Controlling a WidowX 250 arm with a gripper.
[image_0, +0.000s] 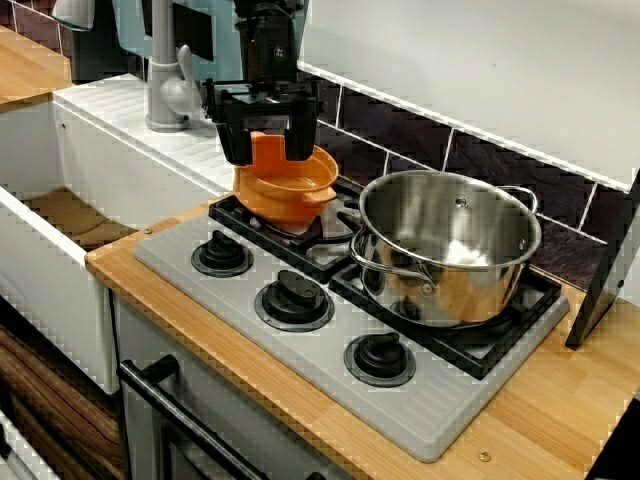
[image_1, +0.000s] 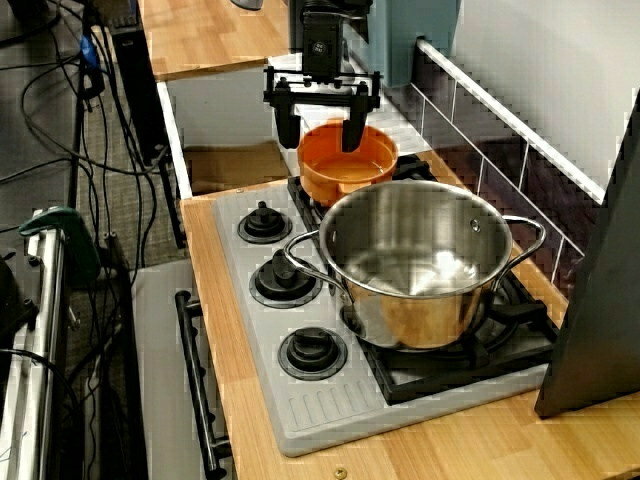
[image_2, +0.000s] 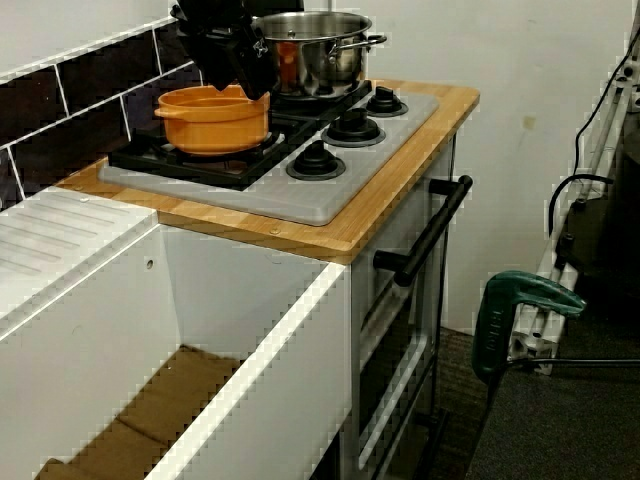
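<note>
Nearest me, three black knobs (image_0: 294, 297) sit in a row on the grey ridged hob (image_0: 400, 412). Behind them, on the black grate (image_0: 487, 350), a shiny steel pot (image_0: 450, 250) with loop handles stands just beside a smaller orange pot (image_0: 290, 190), which is round, matte and stub-handled. The black gripper (image_0: 268, 157) hangs over the orange pot's knob-side wall. Its jaws are spread wide and clasp nothing, one finger outside the rim and the other above the hollow. Dark glossy tiles (image_0: 500, 165) lie beyond.
</note>
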